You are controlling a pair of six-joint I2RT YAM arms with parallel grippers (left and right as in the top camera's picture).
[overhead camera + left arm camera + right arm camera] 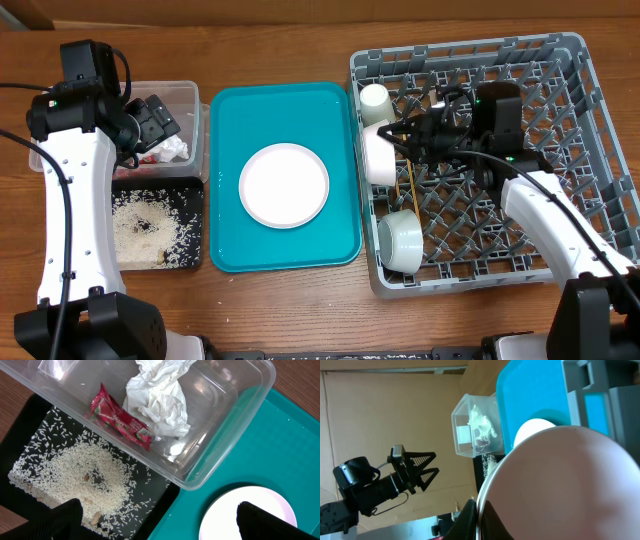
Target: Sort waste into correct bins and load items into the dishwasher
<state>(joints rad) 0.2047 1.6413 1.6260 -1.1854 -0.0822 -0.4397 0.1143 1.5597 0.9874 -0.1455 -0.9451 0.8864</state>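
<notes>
My left gripper (158, 118) hangs open and empty above the clear tub (190, 95), which holds the crumpled white napkin (157, 397) and the red sauce packet (120, 417). Loose rice (85, 475) lies in the black tray (192, 190) beside it. The white plate (284, 185) rests on the teal tray (225, 130). Inside the grey dish rack (590, 110), my right gripper (393, 138) is shut on the rim of a whitish bowl (376, 155) that stands on edge at the rack's left side. That bowl (560, 485) fills the lower right of the right wrist view. A white cup (374, 97), a second bowl (400, 240) and chopsticks (408, 185) also sit in the rack.
The teal tray lies between the two bins and the rack. Wooden table (280, 40) shows around everything. In the left wrist view the open fingers (55, 520) straddle the black tray and the plate (225, 510).
</notes>
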